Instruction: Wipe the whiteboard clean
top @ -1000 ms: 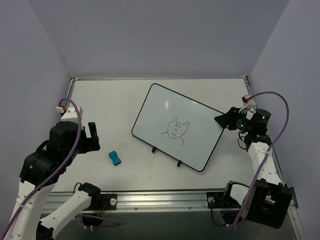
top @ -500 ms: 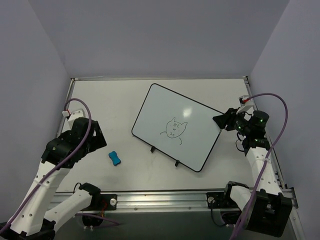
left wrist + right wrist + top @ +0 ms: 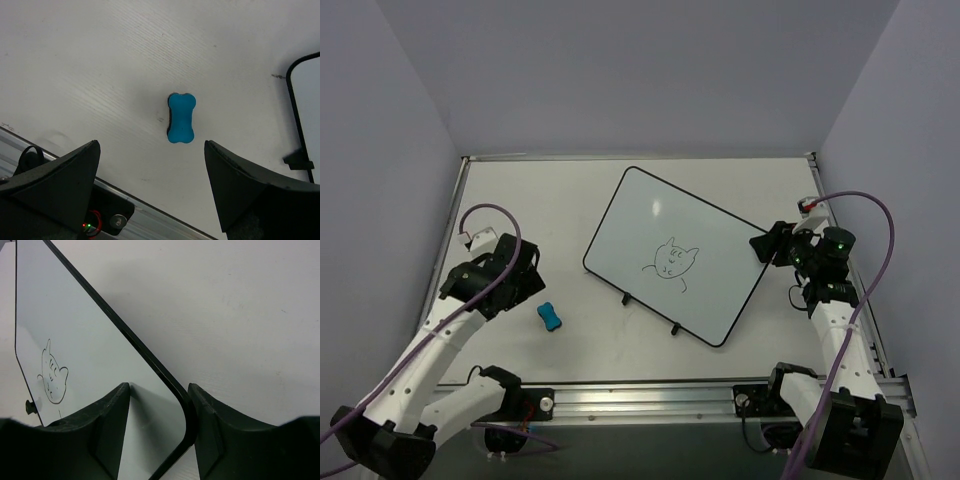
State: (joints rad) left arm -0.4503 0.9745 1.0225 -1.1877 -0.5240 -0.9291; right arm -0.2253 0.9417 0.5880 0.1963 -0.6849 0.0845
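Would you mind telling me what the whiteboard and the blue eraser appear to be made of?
Whiteboard: glossy white coated panel, perhaps melamine or painted metal, given the faint glare; its thin black rim looks like plastic. Eraser: matte blue body, probably foam or plastic, over a darker layer, possibly felt.

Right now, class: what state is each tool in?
Left tool: open, empty, above the blue eraser.
Right tool: part closed, gripping the whiteboard corner.

My white table (image 3: 520,200) carries the whiteboard (image 3: 700,230), propped on its small black feet, and a blue bone-shaped eraser (image 3: 550,317) lying well apart.
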